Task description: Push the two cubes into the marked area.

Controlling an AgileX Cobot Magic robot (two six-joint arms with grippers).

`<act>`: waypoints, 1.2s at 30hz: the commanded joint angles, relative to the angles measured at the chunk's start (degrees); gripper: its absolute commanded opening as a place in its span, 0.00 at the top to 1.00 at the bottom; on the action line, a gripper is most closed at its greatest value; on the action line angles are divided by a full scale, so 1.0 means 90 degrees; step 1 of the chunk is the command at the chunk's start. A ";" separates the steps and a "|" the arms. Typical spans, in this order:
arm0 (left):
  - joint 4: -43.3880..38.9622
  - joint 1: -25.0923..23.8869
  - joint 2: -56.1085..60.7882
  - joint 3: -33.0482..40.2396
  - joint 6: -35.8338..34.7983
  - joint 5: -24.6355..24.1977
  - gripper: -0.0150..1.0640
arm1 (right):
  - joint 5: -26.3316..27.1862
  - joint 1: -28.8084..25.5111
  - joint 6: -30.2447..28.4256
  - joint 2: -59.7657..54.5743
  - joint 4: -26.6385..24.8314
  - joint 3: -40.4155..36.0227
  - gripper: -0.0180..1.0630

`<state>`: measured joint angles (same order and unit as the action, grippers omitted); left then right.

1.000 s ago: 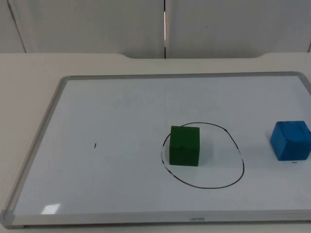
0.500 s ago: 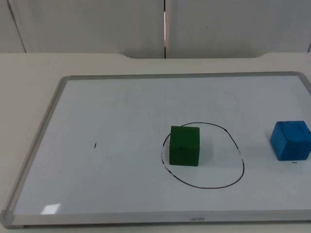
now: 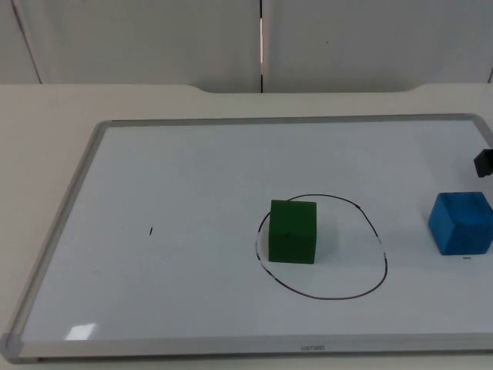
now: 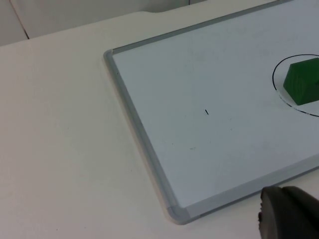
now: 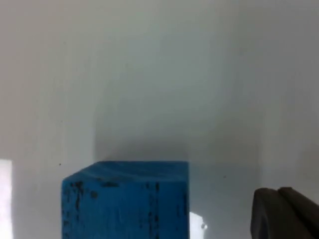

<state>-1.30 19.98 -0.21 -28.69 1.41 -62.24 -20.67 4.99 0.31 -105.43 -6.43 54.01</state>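
A green cube (image 3: 293, 232) stands inside the black hand-drawn oval (image 3: 379, 239) on the whiteboard (image 3: 192, 169), against the oval's left side. The same green cube (image 4: 302, 81) shows in the left wrist view, partly cut off. A blue cube (image 3: 461, 223) sits outside the oval, near the board's right edge. The right gripper (image 3: 484, 161) enters at the right edge, just behind the blue cube and apart from it. In the right wrist view the blue cube (image 5: 127, 200) is close in front, with a black fingertip (image 5: 284, 214) beside it. In the left wrist view the left gripper's fingertip (image 4: 289, 216) shows to the right of the board's near left corner.
The whiteboard's grey frame (image 3: 58, 231) lies on the pale table. A short black tick mark (image 3: 151, 230) is on the board's left half. The grey partition wall (image 3: 262, 38) closes the table at the back.
The right gripper has come into the top view at the right edge, behind the blue cube. Both cubes stay where they were.
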 commanded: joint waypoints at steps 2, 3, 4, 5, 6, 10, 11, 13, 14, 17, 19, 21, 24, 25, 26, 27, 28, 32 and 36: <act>-0.0040 -0.0006 0.0023 0.0037 -0.0032 0.0070 0.99 | 0.0062 0.0033 0.0013 -0.0059 0.0039 0.0028 0.99; -0.0040 -0.0006 0.0023 0.0037 -0.0032 0.0070 0.99 | 0.0062 0.0033 0.0013 -0.0059 0.0039 0.0028 0.99; -0.0040 -0.0006 0.0023 0.0037 -0.0032 0.0070 0.99 | 0.0051 0.0045 0.0013 -0.0059 0.0039 0.0028 0.99; -0.0040 -0.0006 0.0023 0.0037 -0.0032 0.0070 0.99 | 0.0051 0.0045 0.0013 -0.0059 0.0039 0.0028 0.99; -0.0040 -0.0006 0.0023 0.0037 -0.0032 0.0070 0.99 | 0.0051 0.0045 0.0013 -0.0059 0.0039 0.0028 0.99; -0.0040 -0.0006 0.0023 0.0037 -0.0032 0.0070 0.99 | 0.0083 0.0042 0.0013 -0.0111 0.0015 0.0028 0.99; -0.0040 -0.0006 0.0023 0.0037 -0.0032 0.0070 0.99 | 0.0083 0.0042 0.0013 -0.0111 0.0015 0.0028 0.99; -0.0040 -0.0006 0.0023 0.0037 -0.0032 0.0070 0.99 | 0.0093 0.0042 0.0013 -0.0187 0.0015 0.0028 0.99; -0.0040 -0.0006 0.0023 0.0037 -0.0032 0.0070 0.99 | 0.0112 0.0042 0.0013 -0.0211 0.0015 0.0028 0.99; -0.0040 -0.0006 0.0023 0.0037 -0.0032 0.0070 0.99 | 0.0144 0.0042 0.0013 -0.0286 -0.0002 0.0028 0.99; -0.0040 -0.0006 0.0023 0.0037 -0.0032 0.0070 0.99 | 0.0175 0.0042 0.0013 -0.0327 -0.0013 0.0028 0.99; -0.0040 -0.0006 0.0023 0.0037 -0.0032 0.0070 0.99 | 0.0176 0.0042 0.0013 -0.0343 -0.0013 0.0028 0.99; -0.0040 -0.0006 0.0023 0.0037 -0.0032 0.0070 0.99 | 0.0176 0.0109 0.0013 -0.0343 -0.0013 0.0028 0.99; -0.0040 -0.0006 0.0023 0.0037 -0.0032 0.0070 0.99 | 0.0222 0.0162 0.0013 -0.0343 0.0020 0.0028 0.99; -0.0040 -0.0006 0.0023 0.0037 -0.0032 0.0070 0.99 | 0.0242 0.0265 0.0013 -0.0343 0.0034 0.0028 0.99; -0.0040 -0.0006 0.0023 0.0037 -0.0032 0.0070 0.99 | 0.0296 0.0349 0.0013 -0.0343 0.0034 0.0028 0.99; -0.0040 -0.0006 0.0023 0.0037 -0.0032 0.0070 0.99 | 0.0296 0.0349 0.0013 -0.0343 0.0034 0.0028 0.99; -0.0040 -0.0006 0.0023 0.0037 -0.0032 0.0070 0.99 | 0.0533 0.0731 0.0013 -0.0343 0.0034 0.0028 0.99; -0.0040 -0.0006 0.0023 0.0037 -0.0032 0.0070 0.99 | 0.0587 0.0926 0.0027 -0.0343 0.0034 0.0028 0.99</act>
<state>-1.30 19.98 -0.21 -28.69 1.41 -62.24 -16.11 12.80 0.44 -108.37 -6.33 54.01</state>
